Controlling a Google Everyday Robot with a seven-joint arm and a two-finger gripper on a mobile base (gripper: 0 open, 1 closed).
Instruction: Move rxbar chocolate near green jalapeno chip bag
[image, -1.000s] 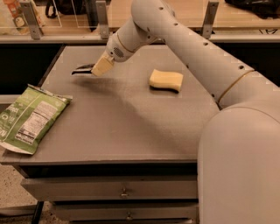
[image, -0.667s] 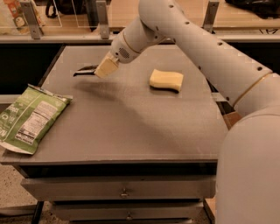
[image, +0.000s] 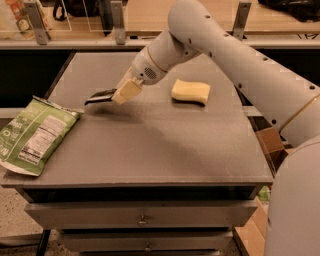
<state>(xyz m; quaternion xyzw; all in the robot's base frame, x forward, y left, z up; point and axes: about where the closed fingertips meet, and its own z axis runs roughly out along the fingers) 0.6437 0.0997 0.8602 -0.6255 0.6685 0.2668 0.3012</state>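
The rxbar chocolate (image: 100, 96), a small flat black bar, sticks out to the left from my gripper (image: 120, 94), which is shut on it. The bar hangs just above the grey table (image: 160, 145), with its shadow under it, in the table's left middle part. The green jalapeno chip bag (image: 32, 135) lies flat at the table's left front edge, nutrition panel up, partly over the edge. The bar is a short way to the right of and behind the bag's top corner, not touching it.
A pale yellow sponge-like block (image: 190, 91) lies on the table to the right of the gripper. My white arm reaches in from the right over the table's back part. A counter with a rail stands behind the table. A cardboard box (image: 267, 145) sits at the right.
My gripper has moved with the bar toward the table's front and slightly right, lower over the surface and closer to the chip bag. The bag and yellow block have not moved.
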